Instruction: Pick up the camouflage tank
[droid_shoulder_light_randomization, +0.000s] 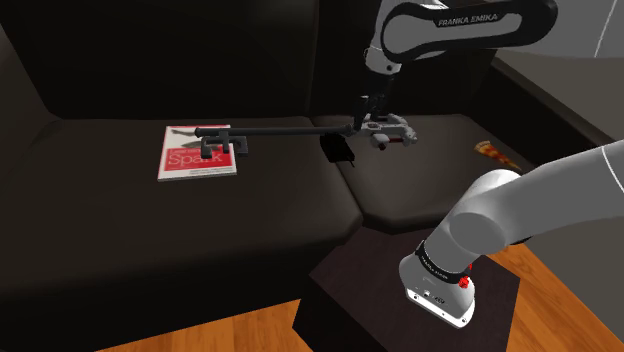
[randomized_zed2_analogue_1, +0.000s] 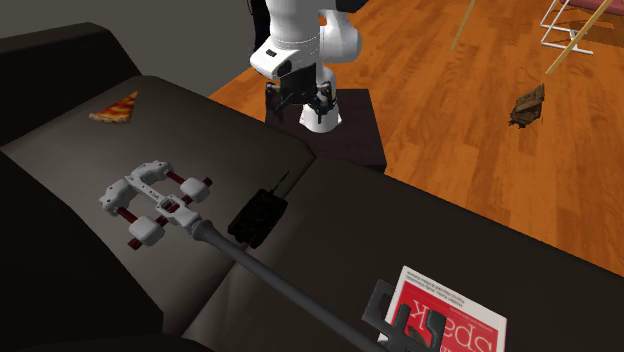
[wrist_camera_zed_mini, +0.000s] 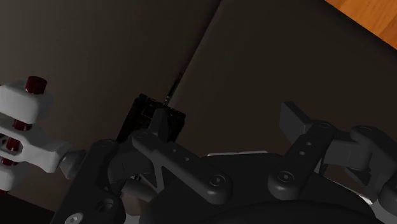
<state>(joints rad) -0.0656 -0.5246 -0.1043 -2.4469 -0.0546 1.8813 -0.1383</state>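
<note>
- Two black fingers of your gripper (wrist_camera_zed_mini: 219, 130) stand wide apart, with nothing between them; the gripper hangs high above the sofa, off to one side of the white roller head (droid_shoulder_light_randomization: 392, 131).
- Your camouflage tank (randomized_zed2_analogue_1: 258, 215), drawn nearly black, lies on the dark sofa (randomized_zed2_analogue_1: 450, 220) just beside that roller head, clear of the fingers.
- From the roller head, a dark pole (droid_shoulder_light_randomization: 290, 130) runs to a red-and-white book (droid_shoulder_light_randomization: 197, 153).
- You'll find a pizza slice (randomized_zed2_analogue_1: 116, 107) well apart from the roller head.

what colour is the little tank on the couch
Nearly black tank; no camouflage pattern is discernible. Shows best in the second exterior view.
</note>
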